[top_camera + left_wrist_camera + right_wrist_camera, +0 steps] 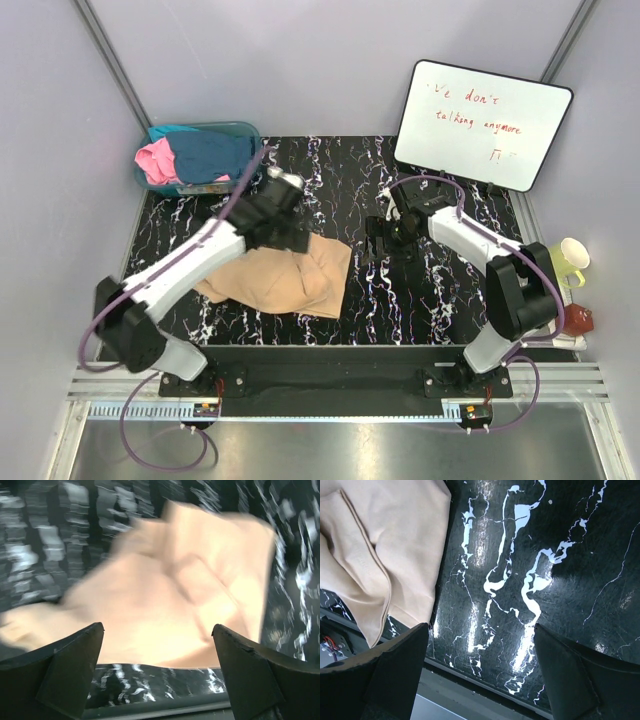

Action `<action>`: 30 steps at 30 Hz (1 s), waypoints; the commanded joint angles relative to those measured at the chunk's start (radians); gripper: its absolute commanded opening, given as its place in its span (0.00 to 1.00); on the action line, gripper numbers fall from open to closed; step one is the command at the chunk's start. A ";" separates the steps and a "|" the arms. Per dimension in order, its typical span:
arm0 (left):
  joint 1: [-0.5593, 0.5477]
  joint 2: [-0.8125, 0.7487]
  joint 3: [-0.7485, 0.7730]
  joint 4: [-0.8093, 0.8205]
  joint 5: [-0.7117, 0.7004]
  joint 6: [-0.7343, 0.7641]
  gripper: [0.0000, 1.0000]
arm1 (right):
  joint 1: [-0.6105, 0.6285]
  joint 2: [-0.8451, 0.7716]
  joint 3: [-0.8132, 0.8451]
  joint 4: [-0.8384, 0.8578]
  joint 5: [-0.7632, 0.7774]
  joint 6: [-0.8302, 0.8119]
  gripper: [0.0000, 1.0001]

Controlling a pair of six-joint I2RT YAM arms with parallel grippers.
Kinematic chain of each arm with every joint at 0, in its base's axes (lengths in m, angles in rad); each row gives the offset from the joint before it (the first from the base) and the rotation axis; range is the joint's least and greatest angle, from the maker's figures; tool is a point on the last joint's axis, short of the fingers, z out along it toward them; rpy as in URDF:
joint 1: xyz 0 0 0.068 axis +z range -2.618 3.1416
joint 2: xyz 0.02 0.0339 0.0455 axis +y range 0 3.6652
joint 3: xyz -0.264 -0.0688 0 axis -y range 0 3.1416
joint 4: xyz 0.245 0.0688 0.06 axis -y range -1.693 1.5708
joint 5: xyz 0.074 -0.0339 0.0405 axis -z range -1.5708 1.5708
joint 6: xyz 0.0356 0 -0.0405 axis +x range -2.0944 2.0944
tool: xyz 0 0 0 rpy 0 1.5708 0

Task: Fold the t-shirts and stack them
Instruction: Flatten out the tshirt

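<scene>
While the left gripper [157, 630] hangs with its fingers spread wide and nothing between them, the tan t-shirt [290, 275] lies rumpled and partly folded just beneath it, left of centre in the top view, on the black marbled table [420, 300]. The right gripper [481, 630] is likewise spread and empty, over bare table just right of the shirt's edge. At the upper left of the frame a see-through teal tub [245, 130] holds a pink shirt [155, 160] and a teal-blue shirt [210, 155]. At the upper right a whiteboard [485, 125] bears red handwriting that seems to read "We don't talking anymore", with a small unreadable mark below. A yellow mug [568, 262] stands at the right edge.
</scene>
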 commanded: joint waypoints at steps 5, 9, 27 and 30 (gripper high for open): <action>-0.222 0.266 0.084 0.029 0.169 0.119 0.95 | 0.005 0.051 0.072 0.008 0.027 0.036 0.94; -0.271 0.300 0.082 0.027 0.184 0.133 0.95 | 0.008 0.088 0.089 0.007 0.053 0.070 0.94; -0.307 0.318 -0.044 0.038 0.197 0.177 0.58 | 0.003 0.214 0.199 -0.033 0.133 0.099 0.96; -0.307 0.324 -0.053 0.045 0.187 0.176 0.40 | 0.003 0.213 0.198 -0.036 0.133 0.096 0.96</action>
